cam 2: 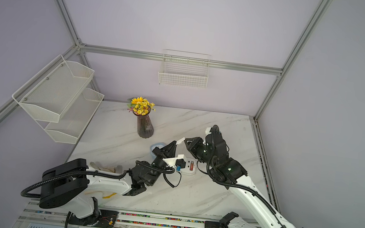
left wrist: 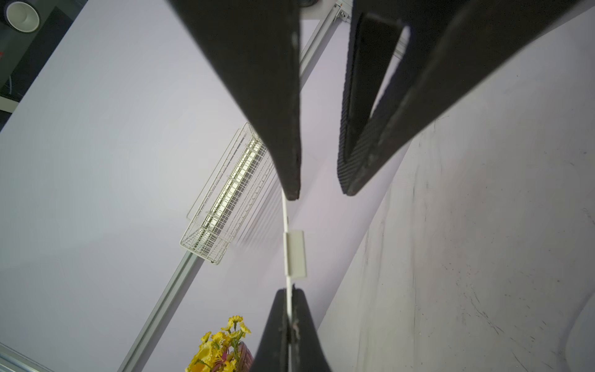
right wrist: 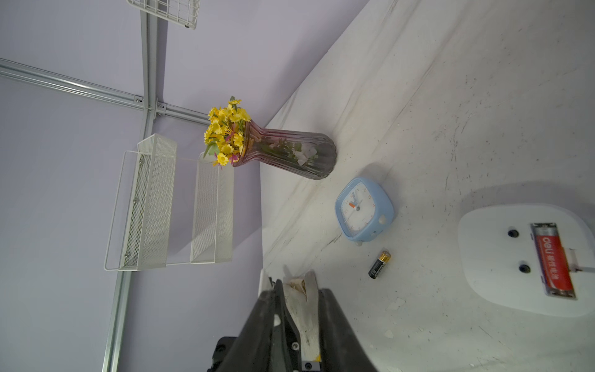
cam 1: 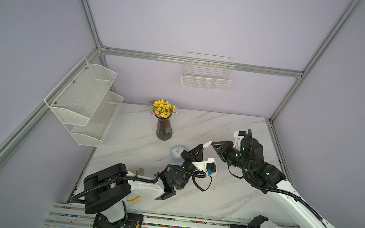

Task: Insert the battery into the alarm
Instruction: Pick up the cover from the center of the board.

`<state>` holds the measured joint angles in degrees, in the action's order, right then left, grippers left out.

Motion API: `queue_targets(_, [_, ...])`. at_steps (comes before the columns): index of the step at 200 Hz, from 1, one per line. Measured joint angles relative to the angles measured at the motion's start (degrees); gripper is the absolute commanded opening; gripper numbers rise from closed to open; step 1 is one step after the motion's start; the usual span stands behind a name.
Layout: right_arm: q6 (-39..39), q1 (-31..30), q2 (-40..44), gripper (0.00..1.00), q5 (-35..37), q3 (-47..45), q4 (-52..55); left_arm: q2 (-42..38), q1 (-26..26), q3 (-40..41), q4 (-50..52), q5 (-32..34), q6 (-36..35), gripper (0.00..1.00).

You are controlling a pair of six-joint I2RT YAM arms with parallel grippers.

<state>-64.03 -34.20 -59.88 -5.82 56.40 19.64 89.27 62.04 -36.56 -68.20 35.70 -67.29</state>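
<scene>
Left wrist view shows the left gripper [left wrist: 289, 294] pinching a thin white lid [left wrist: 294, 254] tight by one end, up off the table [left wrist: 483, 225]. The lid's other end reaches the right gripper [left wrist: 318, 192], whose two fingers [left wrist: 273, 128] stand apart. One is just beside the lid's edge and the other is not on it, so it grasps nothing yet. I think the step is to pass the lid across so it can go on the alarm. To do it well, the right gripper should get the free end right in between its fingers and squeeze flat on both sides. Only then should the left one let go, because the lid is thin and could slip or twist. To the right, the alarm [right wrist: 489, 257] lies face down on the table, with the red battery [right wrist: 553, 261] already in its slot. Hard to see: in both top views the left arm hides part of the blue clock [cam 1: 175, 151]. It hides all of a loose black battery [right wrist: 379, 264], which only the right wrist view shows. I cannot tell if the lid's end is inside the open fingers or just outside. I cannot tell if the red battery is pushed fully down. One side of the alarm is cut off.
</scene>
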Motion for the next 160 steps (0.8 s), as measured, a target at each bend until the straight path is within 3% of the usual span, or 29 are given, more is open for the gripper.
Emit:
queue_targets(78, [0.2, 0.0, 1.0, 0.24, 0.1, -0.5, -1.0, 0.0, 1.6, -1.2, -1.7, 0.9, -7.3, 0.00])
queue_targets(130, [3.8, 0.0, 8.6, 0.24, 1.4, -1.8, -2.1, -0.2, 1.7, -1.2, -2.0, 2.0, -7.5, 0.00])
queue_targets(160, [5.2, 0.0, 8.5, 0.24, -0.4, -1.8, -4.0, -0.6, 1.7, -1.1, -2.0, 2.1, -7.5, 0.00])
